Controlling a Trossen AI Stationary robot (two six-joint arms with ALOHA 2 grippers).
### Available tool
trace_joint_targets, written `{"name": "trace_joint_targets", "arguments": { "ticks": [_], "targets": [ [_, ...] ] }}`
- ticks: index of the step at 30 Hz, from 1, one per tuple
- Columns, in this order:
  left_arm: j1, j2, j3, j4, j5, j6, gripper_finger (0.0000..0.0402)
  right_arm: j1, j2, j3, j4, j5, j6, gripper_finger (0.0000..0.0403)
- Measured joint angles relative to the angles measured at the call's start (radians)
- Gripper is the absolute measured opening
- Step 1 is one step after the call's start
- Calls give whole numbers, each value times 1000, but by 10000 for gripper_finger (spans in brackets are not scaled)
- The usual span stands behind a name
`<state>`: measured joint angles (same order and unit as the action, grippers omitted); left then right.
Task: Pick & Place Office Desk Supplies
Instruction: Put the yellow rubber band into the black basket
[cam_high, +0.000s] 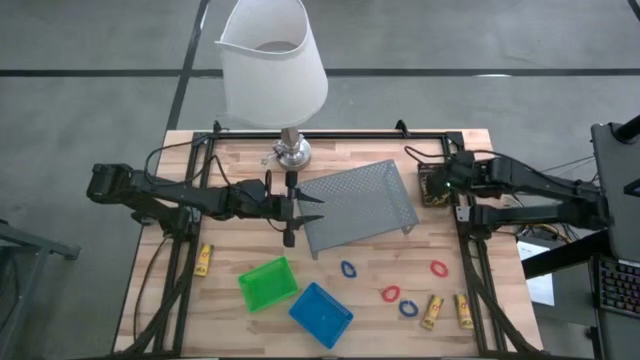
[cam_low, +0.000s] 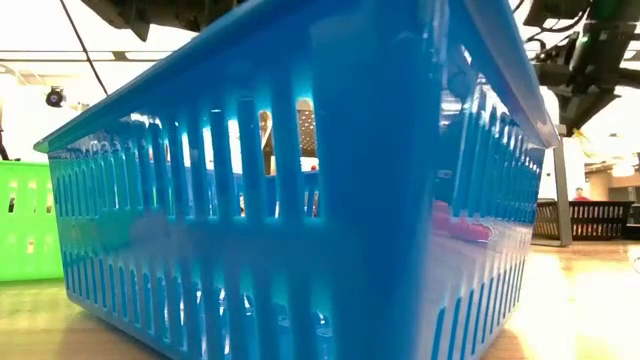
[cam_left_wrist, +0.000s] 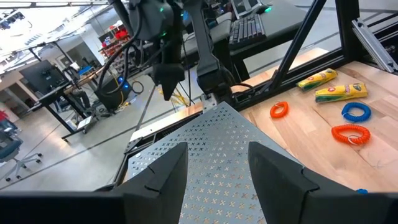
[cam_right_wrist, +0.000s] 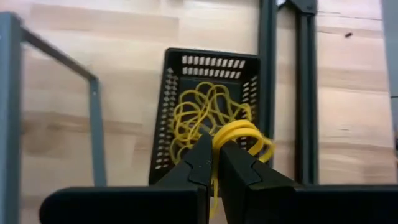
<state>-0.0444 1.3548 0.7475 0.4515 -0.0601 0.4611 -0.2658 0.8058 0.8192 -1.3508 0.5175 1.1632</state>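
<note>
While the left gripper (cam_high: 297, 208) is hanging partly open, touching nothing, the right gripper (cam_right_wrist: 216, 163) is pinching yellow rubber bands (cam_right_wrist: 239, 138) above the black bin (cam_right_wrist: 205, 106), three o'clock.

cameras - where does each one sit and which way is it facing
High view: above the table, looking straight down; shows both arms, the lamp and grey mesh tray.
Low view: at table-top height, looking level, filled by the blue bin; little of the arms shows.
Left wrist view: on the left arm, looking past the open left gripper over the tray.
Right wrist view: on the right arm, looking down at the black bin; the right gripper pinches rubber bands.
Shared: high and left wrist both show the tray.
</note>
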Motion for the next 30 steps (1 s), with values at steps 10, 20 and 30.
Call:
{"name": "trace_joint_targets", "arguments": {
  "ticks": [10,20,30],
  "targets": [
    [0,0,0,0,0,4,173,-201,30,-70,108,-101,-164,13],
    [0,0,0,-1,0,4,173,-303,111,-225,362,-230,-316,13],
    [0,0,0,-1,0,6,173,-325,174,-309,402,-224,-303,13]
  ]
}}
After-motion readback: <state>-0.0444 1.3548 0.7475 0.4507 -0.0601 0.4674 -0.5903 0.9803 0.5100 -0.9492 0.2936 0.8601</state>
